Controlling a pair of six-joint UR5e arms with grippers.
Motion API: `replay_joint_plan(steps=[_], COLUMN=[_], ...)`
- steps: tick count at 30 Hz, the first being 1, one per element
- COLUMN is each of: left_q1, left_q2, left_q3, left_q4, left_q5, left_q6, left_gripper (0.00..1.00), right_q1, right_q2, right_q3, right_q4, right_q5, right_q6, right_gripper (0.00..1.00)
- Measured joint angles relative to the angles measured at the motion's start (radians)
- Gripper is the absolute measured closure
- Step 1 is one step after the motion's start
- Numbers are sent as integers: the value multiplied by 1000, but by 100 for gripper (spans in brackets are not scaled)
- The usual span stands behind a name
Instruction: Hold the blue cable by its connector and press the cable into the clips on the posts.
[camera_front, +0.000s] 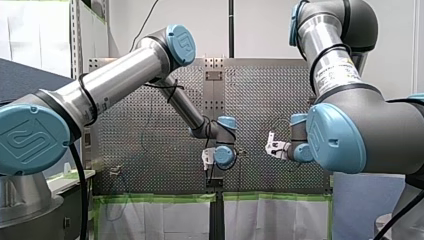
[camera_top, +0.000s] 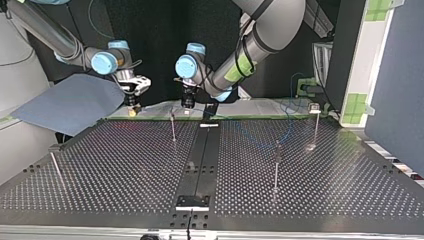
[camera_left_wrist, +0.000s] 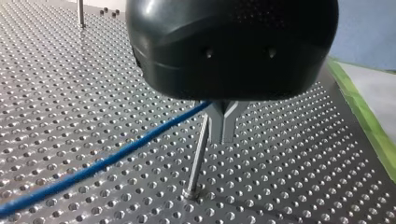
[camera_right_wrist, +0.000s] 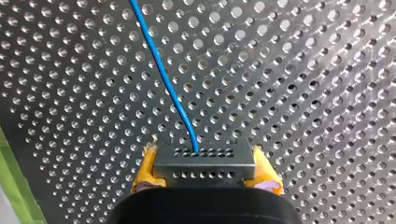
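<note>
Both right jaws tight around connector (camera_right_wrist: 204, 163), blue cable (camera_right_wrist: 160, 70) straight ahead; left jaws unreadable.

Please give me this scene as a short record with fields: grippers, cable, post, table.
right gripper: jaws shut on the black connector, yellow pads at its sides
left gripper: jaws shut, blue cable entering between them
post: upright on the table, close beside the left gripper
table: perforated metal
</note>
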Motion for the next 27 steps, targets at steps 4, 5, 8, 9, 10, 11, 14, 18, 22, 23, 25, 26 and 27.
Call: replay_joint_plan(steps=[4, 5, 8, 9, 10, 11, 14, 18, 22, 23, 25, 26, 27], left_q1=[-1, -2, -4, -5, -5, -5, -4, 3, 9, 11, 15, 18, 20], left_q2=[0, 0, 0, 0, 0, 0, 0, -1, -18, -24, -31, -34, -36], left_q3=[0, 0, 0, 0, 0, 0, 0, 5, 30, 40, 55, 65, 73], left_q4=[0, 0, 0, 0, 0, 1, 3, 4, -12, -21, -34, -41, -46], left_q5=[4, 4, 7, 7, 8, 9, 16, 26, 31, 32, 33, 33, 33], left_q6=[0, 0, 0, 0, 0, 0, -1, -3, -6, -7, -10, -11, -12], left_gripper=[100, 100, 100, 100, 100, 100, 100, 100, 100, 100, 100, 100, 100], right_q1=[-3, -3, -3, -3, -3, -3, -4, -4, -4, -5, -5, -5, -6], right_q2=[1, 1, 1, 1, 1, 1, 1, 1, 2, 2, 2, 3, 3], right_q3=[-1, -1, -3, -4, -5, -6, -8, -13, -23, -26, -29, -30, -32], right_q4=[1, 1, 3, 4, 6, 7, 9, 8, 9, 9, 8, 7, 6], right_q5=[0, 0, 0, 0, 0, 0, 0, 0, -1, -1, -1, -1, -1], right_q6=[0, 0, -1, -1, -2, -3, -4, -5, -5, -5, -6, -5, -5], right_gripper=[100, 100, 100, 100, 100, 100, 100, 100, 100, 100, 100, 100, 100])
